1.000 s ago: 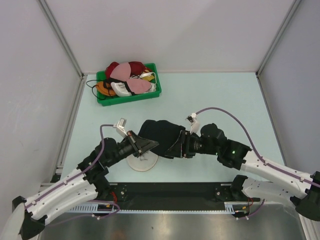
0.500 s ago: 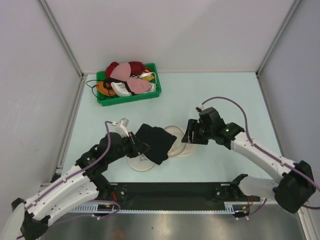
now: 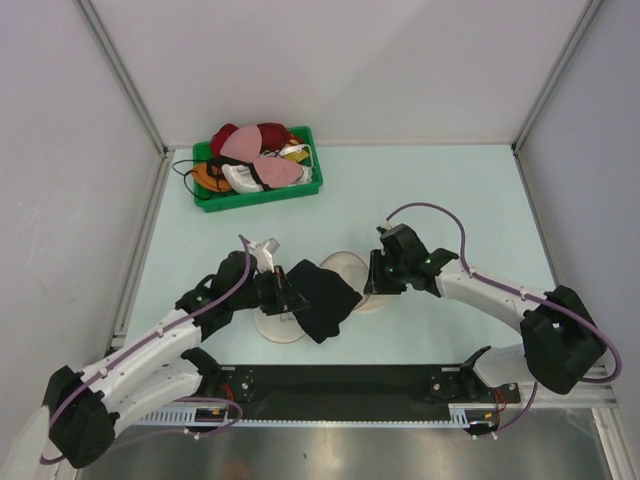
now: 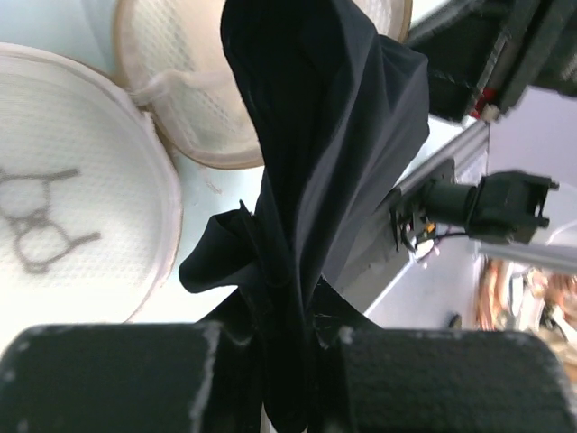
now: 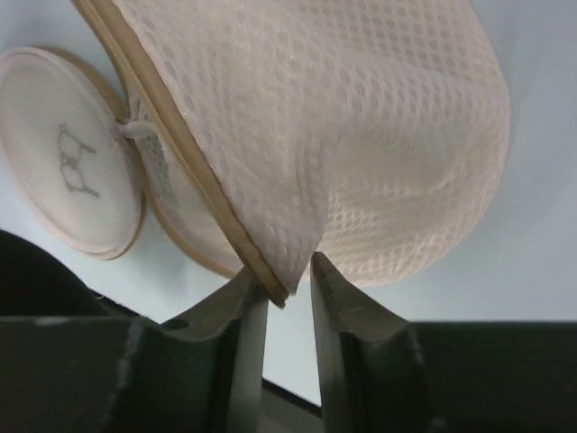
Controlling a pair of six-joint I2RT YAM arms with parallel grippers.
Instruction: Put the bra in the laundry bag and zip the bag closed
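The black bra (image 3: 325,296) hangs bunched from my left gripper (image 3: 288,292), which is shut on it; in the left wrist view the bra (image 4: 325,135) drapes from the gripper (image 4: 288,336) over the bag. The cream mesh laundry bag (image 3: 346,267) lies mid-table, partly hidden by the bra, its round lid (image 3: 283,326) flat beside it under my left wrist. My right gripper (image 3: 373,276) is at the bag's right edge. In the right wrist view the gripper (image 5: 287,271) is closing on the tan rim of the bag (image 5: 361,135), and the lid (image 5: 72,153) lies behind.
A green bin (image 3: 260,198) heaped with red, pink, white and orange bras stands at the back left. A black rail (image 3: 340,384) runs along the near edge between the arm bases. Grey walls enclose the table on three sides.
My right gripper came down to the bag's rim and began closing on it. The left gripper lowered the bra; the bag now shows.
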